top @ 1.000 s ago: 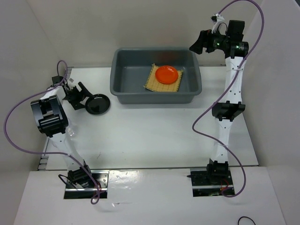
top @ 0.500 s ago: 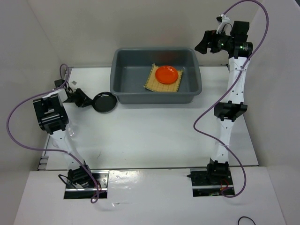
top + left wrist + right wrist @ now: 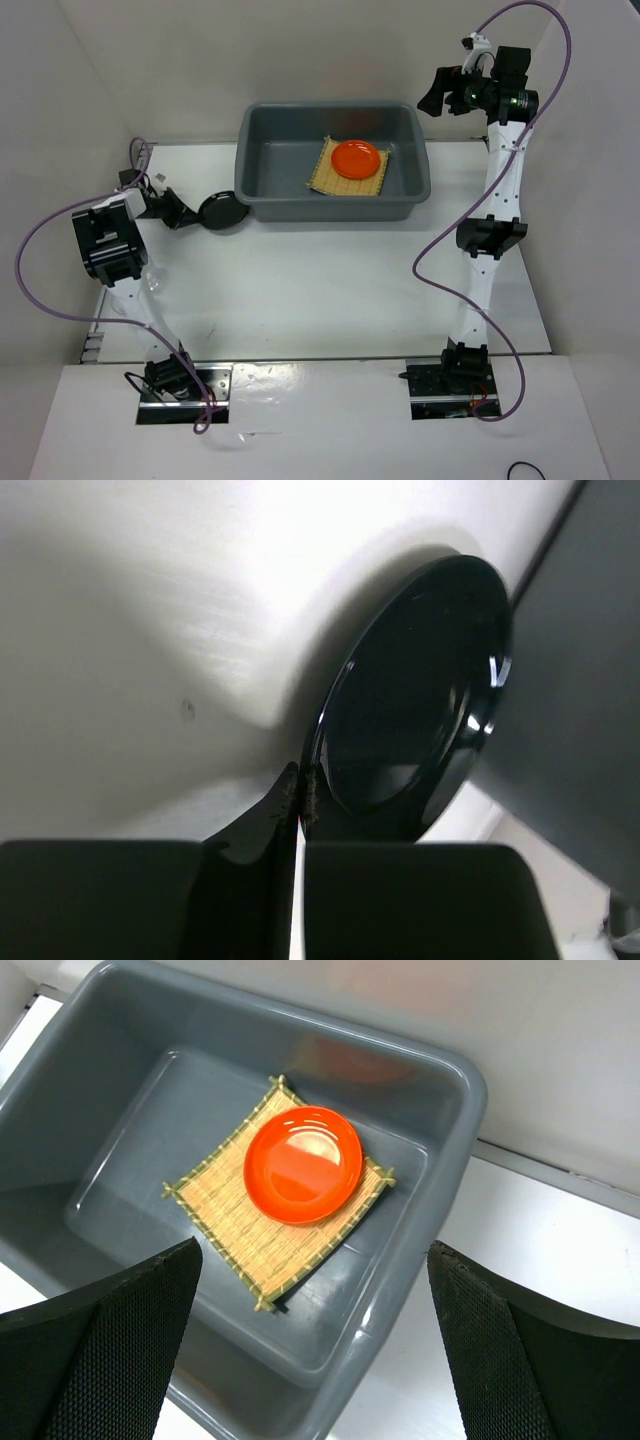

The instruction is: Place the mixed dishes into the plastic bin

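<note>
The round black plate [image 3: 222,210] [image 3: 420,700] is tipped up on edge just left of the grey-blue plastic bin [image 3: 330,208] [image 3: 470,1090]. My left gripper [image 3: 185,212] [image 3: 302,790] is shut on its near rim. Inside the bin the round orange plate [image 3: 356,158] [image 3: 303,1164] rests on the square tan woven mat [image 3: 330,180] [image 3: 240,1220]. High over the bin's far right corner my right gripper [image 3: 440,92] [image 3: 312,1250] hangs open, holding nothing. A clear glass is in view at the table's left, partly hidden by my left arm.
The bin's dark side wall [image 3: 580,680] stands close to the right of the held plate. White walls [image 3: 90,90] enclose the table on the left, back and right. Purple cables [image 3: 40,250] loop off both arms.
My left gripper has closed on the black plate's rim; the plate has tipped up and shifted slightly toward the bin. The right gripper has drifted a little to the right, still open.
</note>
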`<state>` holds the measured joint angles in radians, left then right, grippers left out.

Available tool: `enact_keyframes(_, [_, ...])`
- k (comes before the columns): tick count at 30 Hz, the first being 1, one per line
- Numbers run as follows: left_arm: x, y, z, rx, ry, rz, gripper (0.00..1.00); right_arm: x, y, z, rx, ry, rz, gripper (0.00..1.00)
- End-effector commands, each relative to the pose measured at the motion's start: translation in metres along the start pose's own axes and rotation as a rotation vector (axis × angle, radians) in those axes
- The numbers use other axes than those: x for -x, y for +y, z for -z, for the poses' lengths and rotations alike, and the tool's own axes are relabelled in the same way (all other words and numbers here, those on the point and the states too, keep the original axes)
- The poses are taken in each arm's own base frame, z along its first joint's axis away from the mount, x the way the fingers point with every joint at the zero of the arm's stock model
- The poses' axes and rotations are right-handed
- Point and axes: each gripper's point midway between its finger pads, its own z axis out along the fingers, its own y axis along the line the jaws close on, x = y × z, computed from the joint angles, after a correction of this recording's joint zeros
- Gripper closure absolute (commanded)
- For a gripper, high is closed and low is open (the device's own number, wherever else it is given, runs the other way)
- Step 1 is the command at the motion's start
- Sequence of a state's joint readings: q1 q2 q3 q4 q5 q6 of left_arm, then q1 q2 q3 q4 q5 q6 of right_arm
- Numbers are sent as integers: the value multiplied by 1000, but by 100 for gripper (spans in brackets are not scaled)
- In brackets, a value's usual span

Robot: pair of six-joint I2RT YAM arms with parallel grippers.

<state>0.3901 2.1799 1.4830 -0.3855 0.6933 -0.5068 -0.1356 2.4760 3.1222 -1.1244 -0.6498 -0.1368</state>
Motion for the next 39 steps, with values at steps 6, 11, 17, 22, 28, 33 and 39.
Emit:
enact_keyframes(6, [116,-116,133,107,-507,14,100,9,7,10,-15,-13,27,2])
enact_keyframes(11, [145,-217,190,-99,-670,-28,100,23,19,22,-29,-36,39,2])
enact_keyframes(17, [114,-332,137,-278,-526,-189,100,40,14,46,-142,-64,60,2])
enact_keyframes(22, [49,-398,67,-425,-364,-257,100,48,15,56,-176,-81,71,2])
enact_keyframes(28, [-3,-433,-3,-500,-281,-274,100,59,26,70,-190,-105,89,2])
enact_keyframes(33, [-40,-442,-64,-490,-254,-256,100,62,27,74,-201,-112,102,2])
enact_keyframes(39, [-72,-452,-117,-505,-269,-212,100,62,18,77,-251,-106,119,2])
